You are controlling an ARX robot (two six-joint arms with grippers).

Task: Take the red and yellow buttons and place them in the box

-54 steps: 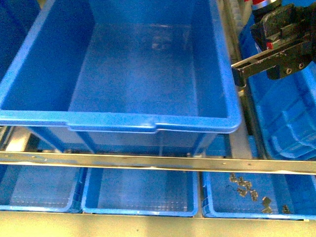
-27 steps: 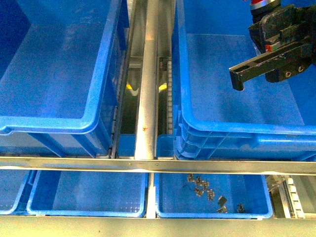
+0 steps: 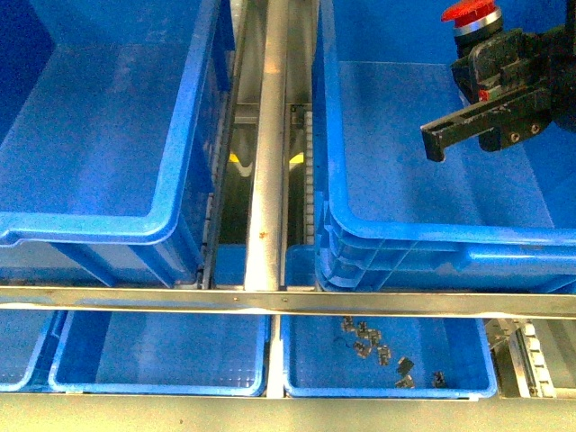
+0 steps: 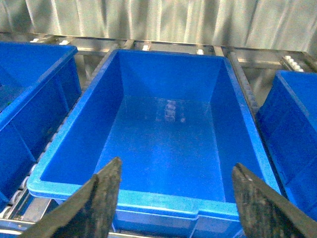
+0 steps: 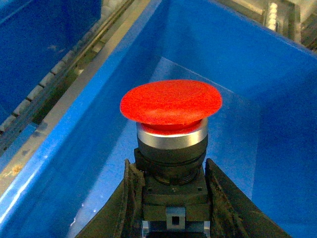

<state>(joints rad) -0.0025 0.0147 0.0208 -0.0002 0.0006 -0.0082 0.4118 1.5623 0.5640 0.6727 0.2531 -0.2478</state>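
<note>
Steel rail [image 3: 268, 162] beside box [image 3: 432, 236]; clips [image 3: 369, 337] in tray [image 3: 387, 392]

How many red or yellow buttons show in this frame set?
1. A red button is clamped in the right pincer, held over the right-hand deep blue bin. No yellow one shows; more may lie outside these views.

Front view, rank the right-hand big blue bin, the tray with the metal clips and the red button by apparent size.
1. big blue bin, even though the frame crops it.
2. tray with the metal clips, clearly smaller.
3. red button, smallest by far.
Differing distance from the camera leaves true sizes unsure.
</note>
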